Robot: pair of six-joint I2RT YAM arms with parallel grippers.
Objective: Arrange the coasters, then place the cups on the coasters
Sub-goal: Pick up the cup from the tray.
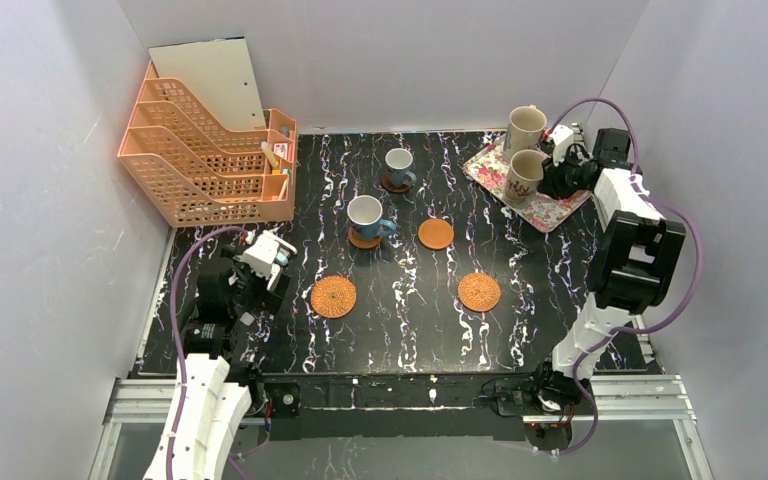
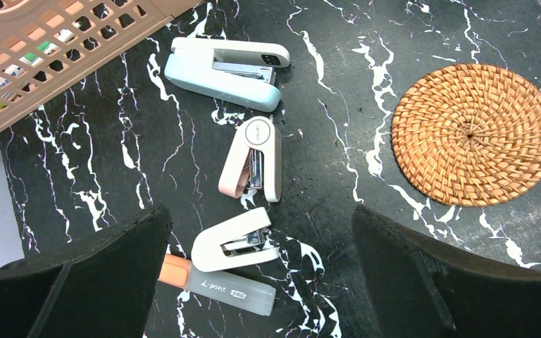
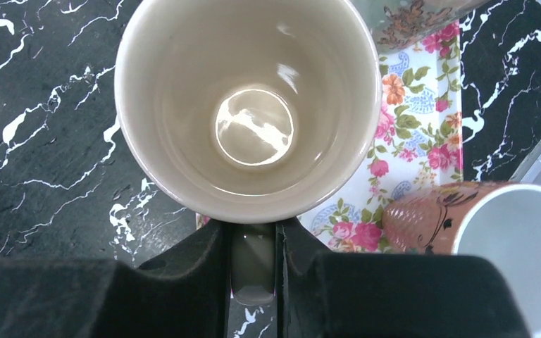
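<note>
Right arm reaches to the far right corner, wrist pitched down over the tray [image 1: 552,213]. Right tool [image 3: 253,243] is clamped on the handle of the beige mug [image 3: 250,105]. The mug stands upright on the tray, long axis vertical, mouth up, handle toward my tool. Left arm folded low. Left tool [image 2: 264,271] gapes wide above the worktop [image 2: 324,84], near a wicker coaster [image 2: 474,134].
</note>
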